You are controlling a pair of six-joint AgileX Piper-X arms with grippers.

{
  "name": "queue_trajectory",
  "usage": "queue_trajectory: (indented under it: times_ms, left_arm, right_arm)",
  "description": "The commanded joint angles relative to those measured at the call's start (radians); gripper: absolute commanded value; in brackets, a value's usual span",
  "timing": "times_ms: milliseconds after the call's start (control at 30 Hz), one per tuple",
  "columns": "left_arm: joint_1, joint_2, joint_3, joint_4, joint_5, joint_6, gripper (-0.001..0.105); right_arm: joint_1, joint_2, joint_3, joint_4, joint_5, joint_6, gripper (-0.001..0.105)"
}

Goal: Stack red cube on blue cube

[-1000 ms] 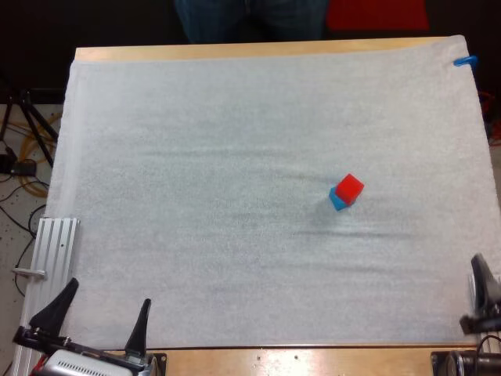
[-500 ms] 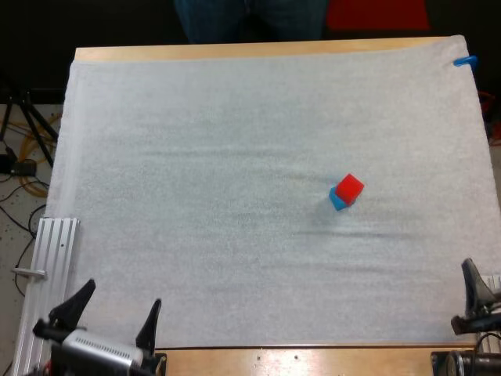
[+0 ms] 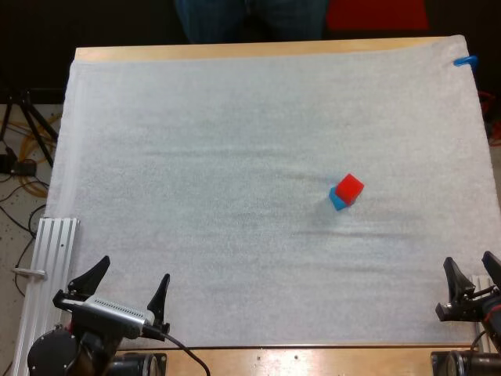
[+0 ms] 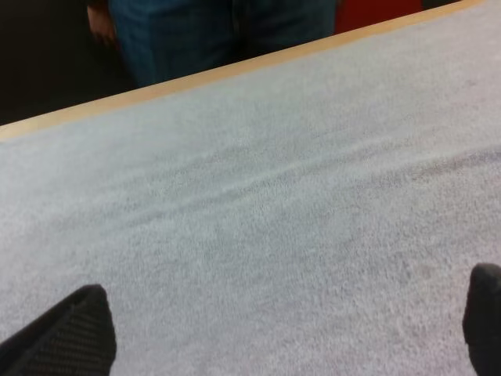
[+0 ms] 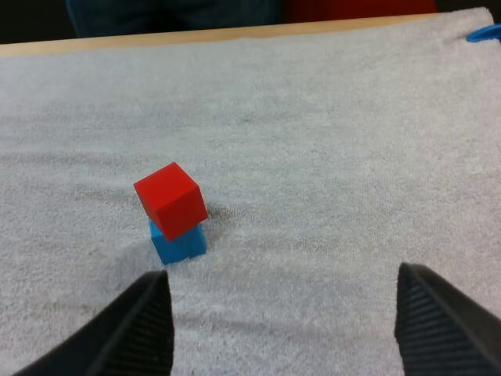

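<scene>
On the mat (image 3: 196,157), red cube (image 3: 349,187) tops blue cube (image 3: 337,203); left gripper (image 3: 135,269), right gripper (image 3: 469,260) spread apart.

The upper cube (image 3: 349,186) sits on the lower cube (image 3: 337,203), right of centre on the mat (image 3: 235,157), beyond the right hand (image 3: 467,261).

red cube (image 3: 349,187): small, bright red, resting on top of the blue cube, twisted against it and overhanging one side | blue cube (image 3: 338,202): small, bright blue, flat on the white mat (image 3: 235,157), right of the mat's middle, mostly covered by the red cube
</scene>
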Motion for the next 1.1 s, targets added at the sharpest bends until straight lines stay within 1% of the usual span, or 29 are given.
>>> queue_trajectory:
  times_ms: [0, 167, 1067]
  left_arm:
    - [0.002, -0.138, 0.010, -0.011, 0.001, -0.010, 0.087]
    - [0.002, -0.138, 0.043, 0.036, 0.010, -0.010, 0.087]
    - [0.002, -0.138, 0.043, 0.033, 0.011, -0.010, 0.087]
  right_arm:
    - [-0.001, -0.039, -0.004, 0.004, -0.009, -0.004, 0.059]
    - [-0.001, -0.039, -0.004, 0.004, -0.007, -0.004, 0.059]
    - [-0.001, -0.039, -0.004, 0.004, -0.001, 0.001, 0.059]
